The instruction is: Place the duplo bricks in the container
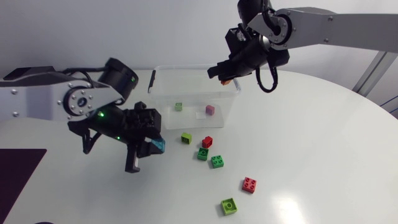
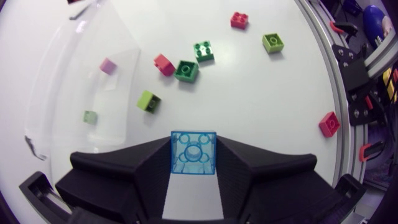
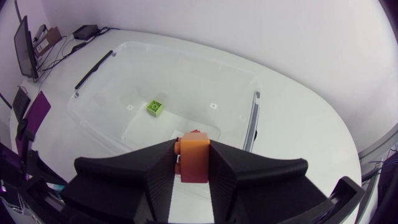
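Note:
My left gripper [image 1: 153,145] is low over the table in front of the clear container [image 1: 163,93], shut on a translucent blue brick [image 2: 194,153] held between its fingers. My right gripper [image 1: 227,77] hangs over the container's right rim, shut on an orange brick [image 3: 194,159]. Under it the container [image 3: 99,106] holds a light green brick [image 3: 155,108]. The head view shows that green brick [image 1: 178,106] and a pink brick [image 1: 210,110] inside. Loose on the table lie a lime brick [image 1: 186,138], a red brick [image 1: 207,142], two green bricks [image 1: 203,154] [image 1: 217,161], another red brick [image 1: 250,184] and a lime brick [image 1: 229,206].
One more red brick [image 2: 329,124] lies near the table's rim, off to the side of my left gripper. A dark mat [image 1: 18,163] covers the table's near left corner.

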Controlling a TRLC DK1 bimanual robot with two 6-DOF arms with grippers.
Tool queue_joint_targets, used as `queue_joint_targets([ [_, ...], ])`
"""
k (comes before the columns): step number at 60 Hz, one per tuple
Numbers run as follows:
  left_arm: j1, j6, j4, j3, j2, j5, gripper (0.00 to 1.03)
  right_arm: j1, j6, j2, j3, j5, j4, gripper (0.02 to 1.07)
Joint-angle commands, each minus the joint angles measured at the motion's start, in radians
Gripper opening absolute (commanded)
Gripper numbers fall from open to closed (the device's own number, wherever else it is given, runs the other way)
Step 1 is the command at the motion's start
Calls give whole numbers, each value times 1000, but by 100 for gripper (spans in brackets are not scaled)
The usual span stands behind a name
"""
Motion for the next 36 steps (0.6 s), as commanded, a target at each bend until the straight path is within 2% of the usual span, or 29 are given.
queue_joint_targets([
  [1, 16, -46, -17, 73, -49, 13, 28, 4, -4, 59, 42, 11, 7, 40],
  [2, 19, -58, -17, 92, -54, 16, 28, 5, -7, 68, 50, 16, 7, 50],
  [7, 33, -97, -1, 154, -55, 19, 28, 5, -15, 82, 65, 33, 4, 73],
  [12, 53, -169, 78, 194, -48, 23, 29, 5, -21, 61, 60, 36, 0, 84],
  [24, 93, -336, 281, 273, 54, 23, 29, -4, -36, -63, -30, 34, -9, 86],
  [36, 113, -462, 371, 415, 233, -3, 30, 4, -81, -271, -259, -4, -20, 86],
])
